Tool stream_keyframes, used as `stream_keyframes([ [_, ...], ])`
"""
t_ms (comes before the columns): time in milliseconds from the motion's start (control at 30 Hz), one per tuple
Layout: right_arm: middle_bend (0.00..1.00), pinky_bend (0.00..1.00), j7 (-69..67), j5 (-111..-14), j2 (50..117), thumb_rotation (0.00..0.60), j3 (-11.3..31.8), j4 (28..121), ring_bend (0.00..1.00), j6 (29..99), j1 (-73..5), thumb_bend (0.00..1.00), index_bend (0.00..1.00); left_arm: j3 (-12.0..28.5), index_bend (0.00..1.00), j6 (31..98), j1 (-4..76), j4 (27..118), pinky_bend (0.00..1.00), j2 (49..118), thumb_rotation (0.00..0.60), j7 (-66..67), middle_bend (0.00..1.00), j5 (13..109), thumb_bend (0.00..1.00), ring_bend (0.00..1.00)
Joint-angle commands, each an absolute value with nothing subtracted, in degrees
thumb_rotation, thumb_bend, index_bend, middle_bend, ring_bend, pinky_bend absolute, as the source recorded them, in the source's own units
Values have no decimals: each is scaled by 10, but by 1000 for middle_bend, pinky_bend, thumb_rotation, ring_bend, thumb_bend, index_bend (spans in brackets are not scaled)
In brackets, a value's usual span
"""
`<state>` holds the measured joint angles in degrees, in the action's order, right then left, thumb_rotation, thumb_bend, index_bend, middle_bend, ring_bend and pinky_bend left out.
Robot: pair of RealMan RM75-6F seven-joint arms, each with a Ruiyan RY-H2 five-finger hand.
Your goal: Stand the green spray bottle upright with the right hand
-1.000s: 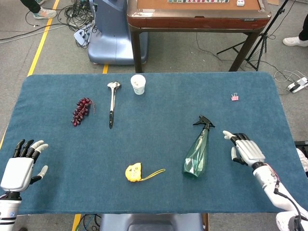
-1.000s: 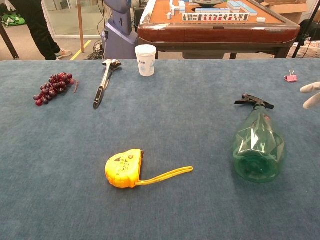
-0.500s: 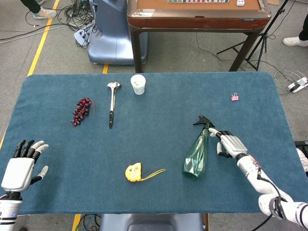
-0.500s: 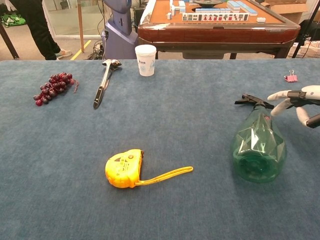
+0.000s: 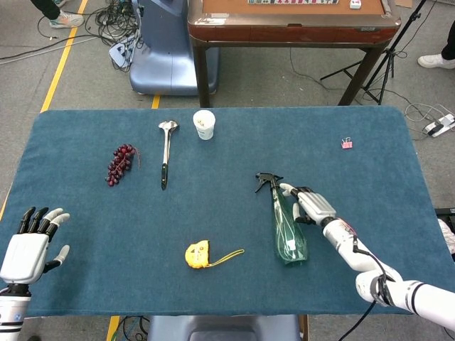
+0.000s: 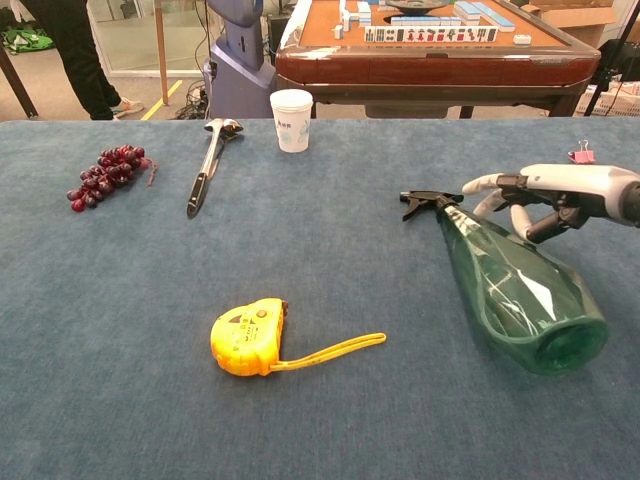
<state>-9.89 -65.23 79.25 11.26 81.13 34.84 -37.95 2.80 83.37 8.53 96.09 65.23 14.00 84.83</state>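
Observation:
The green spray bottle (image 5: 290, 229) (image 6: 512, 288) lies on its side on the blue table (image 5: 227, 298). Its black nozzle (image 6: 426, 200) points to the far left and its base faces the near edge. My right hand (image 5: 311, 206) (image 6: 545, 193) is at the bottle's right side, by the neck and shoulder. Its fingers are spread and touch the bottle without closing around it. My left hand (image 5: 28, 245) hovers at the table's near left corner, fingers apart and holding nothing; the chest view does not show it.
A yellow tape measure (image 5: 197, 253) (image 6: 248, 337) with its strap lies left of the bottle. Further back stand a paper cup (image 5: 204, 124) (image 6: 292, 105), a metal ladle (image 5: 166, 153) (image 6: 208, 160) and grapes (image 5: 121, 163) (image 6: 105, 172). A pink clip (image 5: 346, 143) (image 6: 581, 154) lies far right.
My right hand has moved left from beside the bottle into contact with it. The bottle has slid and swung, its nozzle going left and its base toward the near right.

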Motion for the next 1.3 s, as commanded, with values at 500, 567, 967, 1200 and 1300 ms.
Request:
stream_keyframes([
  [500, 183, 75, -138, -678, 835, 600, 137, 795, 82, 321, -442, 872, 47, 31, 217, 827, 89, 955, 4, 655, 600, 139, 166, 843, 330, 94],
  [567, 183, 75, -140, -684, 836, 600, 138, 803, 82, 322, -446, 849, 47, 31, 217, 828, 90, 957, 4, 656, 600, 139, 166, 845, 330, 94],
  [967, 145, 75, -42, -756, 787, 600, 90, 911, 62, 442, -403, 106, 38, 29, 217, 835, 86, 962, 4, 651, 600, 140, 166, 849, 330, 94],
  [1200, 83, 53, 85, -731, 797, 600, 74, 952, 2, 519, -377, 0, 24, 27, 217, 837, 87, 966, 3, 651, 600, 140, 166, 859, 330, 94],
  [1300, 66, 37, 114, -732, 801, 600, 65, 963, 0, 532, -373, 0, 21, 27, 217, 840, 85, 966, 3, 650, 600, 138, 166, 859, 330, 94],
])
